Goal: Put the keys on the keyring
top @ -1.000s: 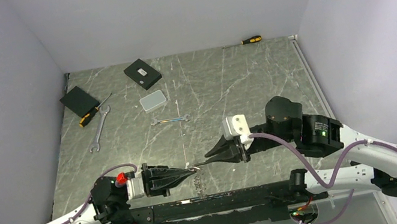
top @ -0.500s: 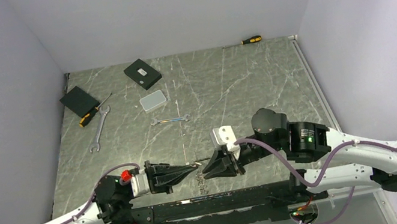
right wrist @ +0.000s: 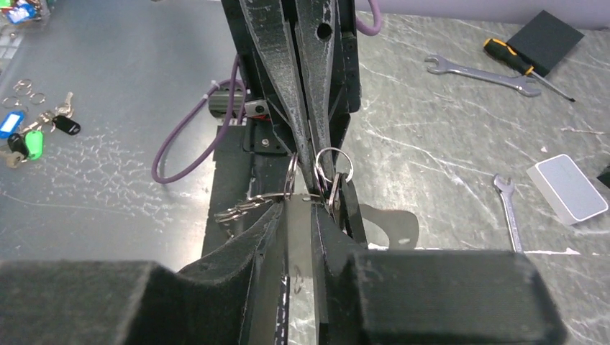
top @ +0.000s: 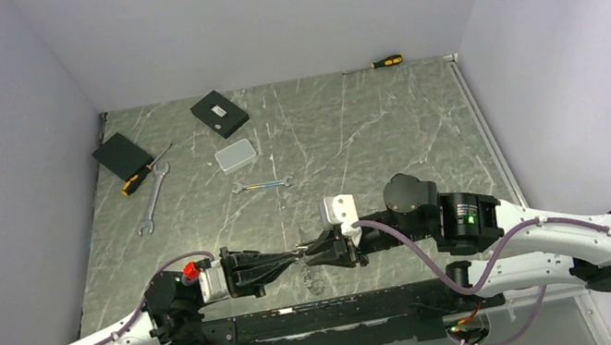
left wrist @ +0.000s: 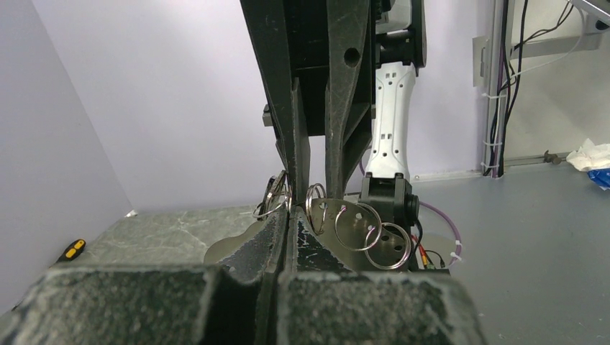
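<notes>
The keyring shows as a bunch of linked silvery split rings (left wrist: 357,226) on a flat metal tag (left wrist: 237,248) with holes. My left gripper (top: 296,254) is shut on it at its fingertips; rings stick out on both sides (left wrist: 272,203). My right gripper (top: 307,256) meets it tip to tip. Its jaws stand a little apart, astride the rings (right wrist: 333,169) and the left fingertips (right wrist: 308,162). Part of the ring chain hangs below (top: 312,276). Small keys with black, green and blue heads (right wrist: 63,123) lie far left in the right wrist view, beyond the arm bases.
Two wrenches (top: 262,184) (top: 151,201), two yellow-and-black screwdrivers (top: 135,180) (top: 386,61), two black boxes (top: 220,113) (top: 122,154) and a grey box (top: 235,155) lie on the far half of the marble table (top: 370,133). Loose rings (right wrist: 25,88) lie near the keys.
My right arm has swung left and lower until its fingertips meet the left gripper. My left gripper has stayed shut on the rings and shifted slightly.
</notes>
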`<act>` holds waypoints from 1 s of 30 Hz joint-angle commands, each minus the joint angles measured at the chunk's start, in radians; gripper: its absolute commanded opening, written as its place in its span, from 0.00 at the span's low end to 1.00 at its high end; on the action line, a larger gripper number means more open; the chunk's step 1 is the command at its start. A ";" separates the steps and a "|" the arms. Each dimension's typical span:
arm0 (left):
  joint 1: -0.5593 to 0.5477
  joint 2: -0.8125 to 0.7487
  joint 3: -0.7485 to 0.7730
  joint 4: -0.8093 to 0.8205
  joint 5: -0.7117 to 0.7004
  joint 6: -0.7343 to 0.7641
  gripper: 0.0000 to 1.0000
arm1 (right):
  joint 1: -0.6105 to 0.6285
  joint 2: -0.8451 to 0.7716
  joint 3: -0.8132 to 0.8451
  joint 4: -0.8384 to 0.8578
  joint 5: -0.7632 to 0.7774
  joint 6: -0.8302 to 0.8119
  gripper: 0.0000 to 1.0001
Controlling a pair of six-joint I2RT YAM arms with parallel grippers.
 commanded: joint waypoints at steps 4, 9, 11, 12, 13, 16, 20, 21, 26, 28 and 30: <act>-0.002 -0.019 0.001 0.075 0.009 -0.010 0.00 | 0.001 -0.005 0.038 0.007 0.049 -0.030 0.25; -0.002 -0.024 -0.002 0.074 0.011 -0.009 0.00 | 0.001 -0.032 0.025 0.025 0.060 -0.035 0.25; -0.002 -0.020 -0.003 0.078 0.010 -0.009 0.00 | 0.000 -0.031 0.023 0.033 0.058 -0.037 0.25; -0.002 -0.017 -0.005 0.084 0.012 -0.010 0.00 | 0.001 -0.026 0.026 0.032 0.055 -0.037 0.26; -0.002 -0.014 -0.005 0.088 0.012 -0.011 0.00 | 0.001 -0.021 0.031 0.029 0.050 -0.038 0.26; -0.002 -0.004 -0.002 0.094 0.014 -0.009 0.00 | 0.001 -0.010 0.043 0.030 0.037 -0.042 0.26; -0.002 0.002 -0.004 0.104 0.013 -0.008 0.00 | 0.000 0.000 0.050 0.041 0.018 -0.042 0.27; -0.002 0.003 -0.004 0.105 0.012 -0.007 0.00 | 0.001 0.005 0.051 0.043 0.013 -0.041 0.27; -0.002 0.004 -0.002 0.101 0.012 -0.005 0.00 | 0.001 0.019 0.052 0.069 0.000 -0.032 0.27; -0.002 -0.001 -0.002 0.092 0.011 -0.004 0.00 | 0.001 0.019 0.053 0.077 -0.002 -0.028 0.27; -0.003 -0.003 -0.002 0.088 0.011 -0.002 0.00 | 0.001 0.019 0.053 0.082 -0.001 -0.027 0.27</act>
